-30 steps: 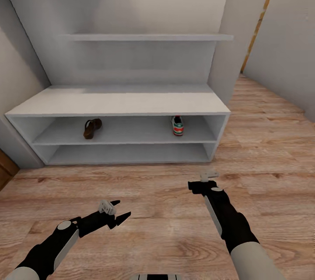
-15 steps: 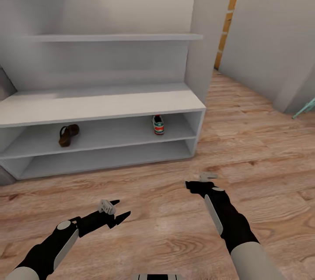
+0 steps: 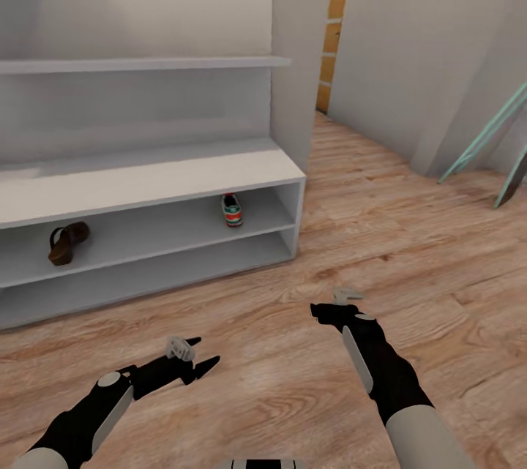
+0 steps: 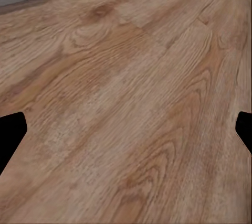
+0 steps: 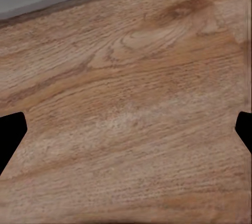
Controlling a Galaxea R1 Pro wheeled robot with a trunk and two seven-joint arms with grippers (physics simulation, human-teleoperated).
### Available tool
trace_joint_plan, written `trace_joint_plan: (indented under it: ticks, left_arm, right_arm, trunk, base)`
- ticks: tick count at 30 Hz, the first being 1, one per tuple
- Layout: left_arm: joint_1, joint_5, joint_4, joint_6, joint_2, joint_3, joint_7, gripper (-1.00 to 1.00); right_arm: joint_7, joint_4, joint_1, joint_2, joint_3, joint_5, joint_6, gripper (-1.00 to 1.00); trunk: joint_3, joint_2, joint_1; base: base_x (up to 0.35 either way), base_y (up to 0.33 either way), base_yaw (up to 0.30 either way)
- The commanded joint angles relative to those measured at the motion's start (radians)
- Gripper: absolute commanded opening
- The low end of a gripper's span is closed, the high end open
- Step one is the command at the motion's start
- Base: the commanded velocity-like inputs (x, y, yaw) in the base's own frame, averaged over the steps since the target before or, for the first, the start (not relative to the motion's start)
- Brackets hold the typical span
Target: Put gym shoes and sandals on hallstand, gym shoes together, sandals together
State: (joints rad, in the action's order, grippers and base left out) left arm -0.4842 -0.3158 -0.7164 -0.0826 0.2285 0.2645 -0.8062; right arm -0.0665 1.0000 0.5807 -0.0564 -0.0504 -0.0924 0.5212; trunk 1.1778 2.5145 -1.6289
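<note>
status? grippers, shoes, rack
Left gripper open, empty; right gripper open, empty, both over bare floor. One sandal and one gym shoe on the hallstand upper shelf, far apart. Nothing in the way.

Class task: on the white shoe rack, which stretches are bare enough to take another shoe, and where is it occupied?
The shoe rack's flat top is bare. Its upper open shelf is free between the brown sandal and the sneaker, which stand far apart. The lower shelf looks bare too. Occupied: only beside those two shoes.
</note>
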Motion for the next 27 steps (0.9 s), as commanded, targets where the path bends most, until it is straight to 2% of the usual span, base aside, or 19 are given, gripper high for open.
trace_joint_plan:
  ticks: [1, 4, 10, 27]
  left_arm:
    - [-0.001, -0.005, 0.007, -0.008, -0.002, 0.005, 0.002, 1.0]
    - [-0.001, -0.005, 0.016, -0.009, -0.006, 0.004, 0.003, 1.0]
    - [-0.001, -0.005, 0.021, -0.009, -0.009, 0.004, 0.004, 1.0]
    - [-0.001, -0.005, 0.021, -0.009, -0.009, 0.004, 0.004, 1.0]
  right_arm:
    - [-0.007, 0.001, 0.001, 0.0, -0.002, -0.01, 0.004, 1.0]
    - [-0.006, -0.004, 0.001, 0.0, -0.002, -0.01, 0.003, 1.0]
    - [-0.006, -0.076, 0.001, 0.0, -0.002, -0.01, 0.003, 1.0]
    - [-0.006, -0.084, 0.001, 0.0, -0.002, -0.01, 0.003, 1.0]
  trunk:
    - [0.0, 0.0, 0.0]
    - [-0.001, 0.0, 0.0]
    - [-0.004, 0.0, 0.0]
    - [-0.014, 0.0, 0.0]
  base:
    - [0.0, 0.0, -0.3]
    - [0.0, 0.0, -0.3]
    - [0.0, 0.0, -0.3]
    - [0.0, 0.0, -0.3]
